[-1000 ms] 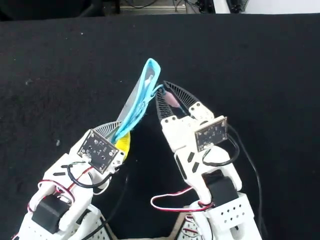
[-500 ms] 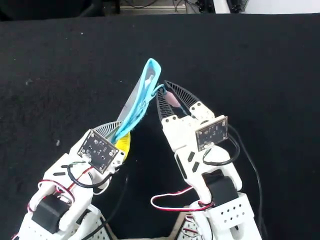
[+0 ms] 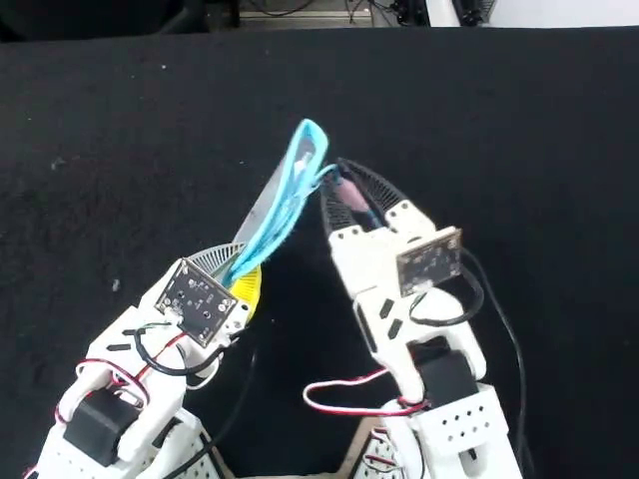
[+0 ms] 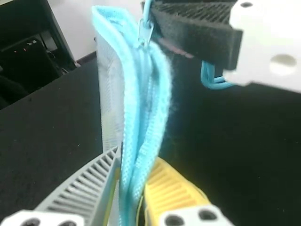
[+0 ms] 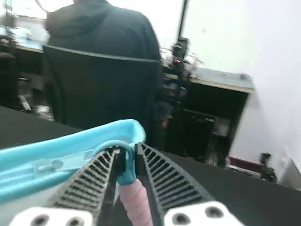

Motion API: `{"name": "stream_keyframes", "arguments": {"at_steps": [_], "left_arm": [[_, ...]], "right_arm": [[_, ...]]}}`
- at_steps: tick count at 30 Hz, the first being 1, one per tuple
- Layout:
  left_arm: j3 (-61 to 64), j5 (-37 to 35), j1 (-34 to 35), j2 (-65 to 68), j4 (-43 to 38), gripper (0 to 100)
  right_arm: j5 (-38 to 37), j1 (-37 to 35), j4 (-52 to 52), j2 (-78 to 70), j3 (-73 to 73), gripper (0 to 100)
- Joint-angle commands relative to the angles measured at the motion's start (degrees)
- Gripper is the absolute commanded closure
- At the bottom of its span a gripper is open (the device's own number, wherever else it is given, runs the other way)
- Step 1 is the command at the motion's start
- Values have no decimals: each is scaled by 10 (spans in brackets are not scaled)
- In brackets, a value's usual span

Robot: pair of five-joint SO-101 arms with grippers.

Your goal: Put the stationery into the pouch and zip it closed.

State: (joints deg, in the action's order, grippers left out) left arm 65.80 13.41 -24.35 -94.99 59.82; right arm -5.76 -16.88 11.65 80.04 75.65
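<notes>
A light-blue pouch [image 3: 285, 200] with a grey mesh side is held up off the black table, tilted, its zipper edge facing the right arm. My left gripper [image 3: 240, 267] is shut on its lower end; in the left wrist view the pouch [image 4: 141, 117] runs between the grey and yellow fingers of that gripper [image 4: 131, 188]. My right gripper [image 3: 337, 188] is shut on the blue zipper pull loop [image 5: 123, 162] near the pouch's [image 5: 61, 150] top end. A pink piece [image 5: 134, 202] lies between its black fingers [image 5: 162, 174]. No loose stationery is visible.
The black table [image 3: 499, 130] spreads wide around both arms. A red and white cable [image 3: 344, 394] loops beside the right arm's base. Behind the table stands a dark chair [image 5: 103, 94] with a person in it.
My right gripper has slid a little to the right, drawing the zipper loop along. The pouch's top end shifted slightly to the right. The left arm kept still.
</notes>
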Motion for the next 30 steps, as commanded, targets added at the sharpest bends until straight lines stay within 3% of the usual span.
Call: {"name": "stream_keyframes", "arguments": {"at_steps": [1,30], "left_arm": [[4,0,-5,6,22,970],[3,2,-5,6,24,970]], "right_arm": [[3,52,-29,-5,0,987],[2,55,-33,-5,6,987]]}}
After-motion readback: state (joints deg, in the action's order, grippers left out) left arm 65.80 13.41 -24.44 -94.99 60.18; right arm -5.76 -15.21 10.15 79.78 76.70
